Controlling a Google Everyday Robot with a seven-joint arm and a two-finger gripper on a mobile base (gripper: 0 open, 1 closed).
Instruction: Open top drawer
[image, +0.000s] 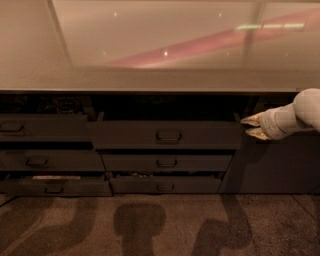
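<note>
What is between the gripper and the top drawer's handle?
Only the top drawer's bare front, in the camera view. The gripper sits at its right edge; the handle is central.

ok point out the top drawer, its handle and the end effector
top drawer (127, 136): camera view, front panel left of the handle
handle (169, 136): camera view, centre of the loop
end effector (245, 126): camera view, gap between its two fingertips

dim, warm brown light. a pink streak and small bright spots glare on the glossy surface (30, 50). soft shadows fall on the floor (280, 225). the pale gripper (255, 126), right of the top drawer (200, 136), catches light.
</note>
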